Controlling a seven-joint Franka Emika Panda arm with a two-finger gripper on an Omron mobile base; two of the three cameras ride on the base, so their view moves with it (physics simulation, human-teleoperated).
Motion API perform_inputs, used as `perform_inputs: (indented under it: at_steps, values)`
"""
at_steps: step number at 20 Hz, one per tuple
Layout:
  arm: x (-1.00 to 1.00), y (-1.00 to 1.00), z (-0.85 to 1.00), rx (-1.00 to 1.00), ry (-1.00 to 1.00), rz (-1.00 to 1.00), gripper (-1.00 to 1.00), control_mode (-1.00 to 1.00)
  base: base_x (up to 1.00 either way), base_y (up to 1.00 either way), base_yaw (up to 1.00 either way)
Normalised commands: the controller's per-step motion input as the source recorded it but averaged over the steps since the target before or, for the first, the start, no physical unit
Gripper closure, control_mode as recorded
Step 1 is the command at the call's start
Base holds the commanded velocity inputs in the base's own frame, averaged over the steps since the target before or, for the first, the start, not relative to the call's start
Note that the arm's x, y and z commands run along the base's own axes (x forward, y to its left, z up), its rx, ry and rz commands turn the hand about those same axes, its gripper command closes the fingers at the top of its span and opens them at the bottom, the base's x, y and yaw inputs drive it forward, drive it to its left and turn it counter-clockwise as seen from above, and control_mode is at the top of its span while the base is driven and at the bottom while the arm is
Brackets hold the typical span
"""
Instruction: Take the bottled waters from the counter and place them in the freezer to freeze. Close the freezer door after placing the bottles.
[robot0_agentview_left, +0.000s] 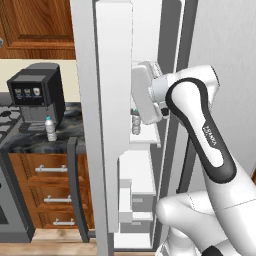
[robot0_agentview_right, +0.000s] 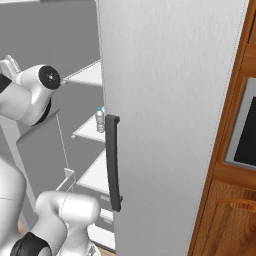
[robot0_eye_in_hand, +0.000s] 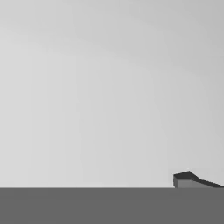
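At the left, a small clear plastic bottle with a white label stands upright on the dark marbled stone counter, near its front edge, just beside the black coffee machine. Right of it the tall light-grey freezer door stands open. A second clear bottle stands upright on a white freezer shelf. The tool sits inside the freezer, close to that bottle; I cannot tell how wide it is or whether it holds anything. The counter bottle lies well to its left, beyond the door.

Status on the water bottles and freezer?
Jaws: can't tell. One small clear teal-capped bottle on white freezer shelf; other on dark marbled counter. Light-grey freezer door open.
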Motion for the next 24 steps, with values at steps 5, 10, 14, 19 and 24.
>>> perform_inputs:
  at_steps: [5,10,14,19,24]
  values:
    - [0.03,0.4,0.0,0.0,0.01,0.0,-1.0,-1.0,0.0,0.0,0.0]
    - [0.04,0.37,0.0,0.0,0.02,0.0,-1.0,-1.0,0.0,0.0,0.0]
    - [0.02,0.28,0.0,0.0,0.04,0.0,-1.0,-1.0,0.0,0.0,0.0]
    - [-0.01,-0.17,0.0,0.0,0.02,0.0,-1.0,-1.0,0.0,0.0,0.0]
    - [-0.11,-0.66,0.0,0.0,0.0,0.0,-1.0,-1.0,0.0,0.0,0.0]
